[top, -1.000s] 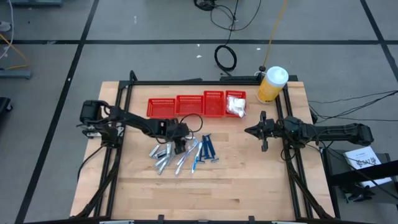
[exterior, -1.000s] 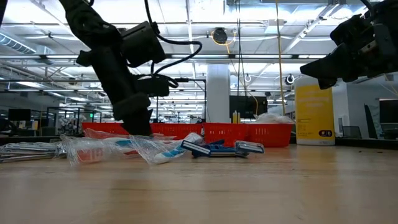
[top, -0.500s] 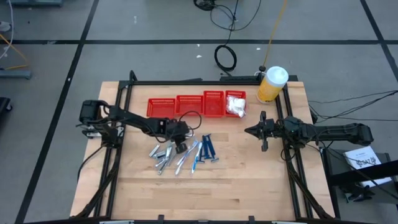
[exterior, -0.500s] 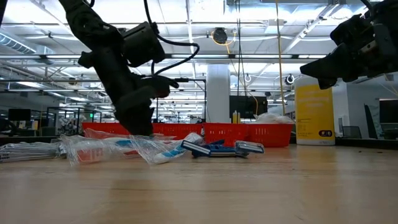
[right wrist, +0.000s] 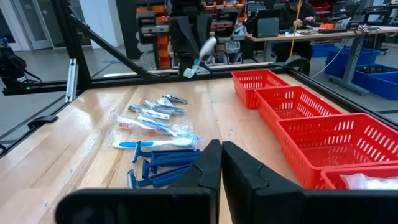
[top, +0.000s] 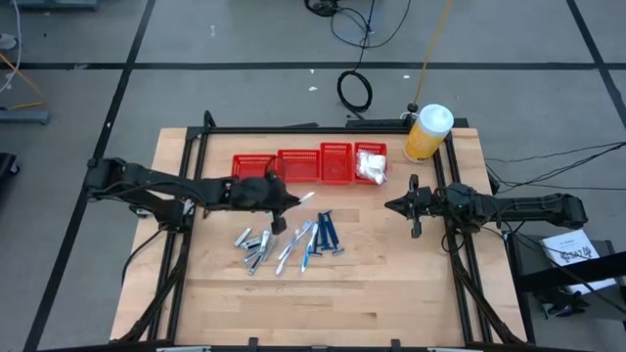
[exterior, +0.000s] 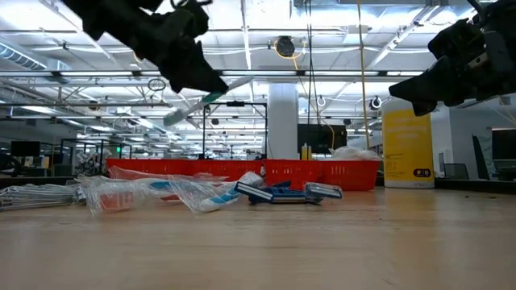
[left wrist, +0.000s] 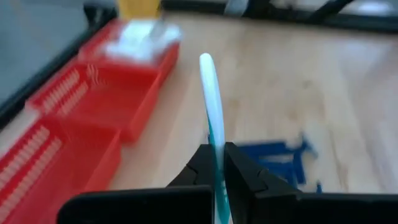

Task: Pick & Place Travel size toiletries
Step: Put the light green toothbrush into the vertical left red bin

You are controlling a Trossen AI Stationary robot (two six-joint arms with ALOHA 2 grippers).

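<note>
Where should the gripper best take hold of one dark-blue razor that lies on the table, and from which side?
Probably at mid-handle, coming straight down from above. The dark-blue razors lie flat on the table, handles parallel and close together, so closing across the outermost handle looks safest. The wide heads, seen in the low view, offer a poorer hold.

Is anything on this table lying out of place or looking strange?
Nothing looks damaged or spilled. The loose toiletries lie in a scattered pile on the table, not yet in the baskets. The left gripper holds a toothbrush in the air.
</note>
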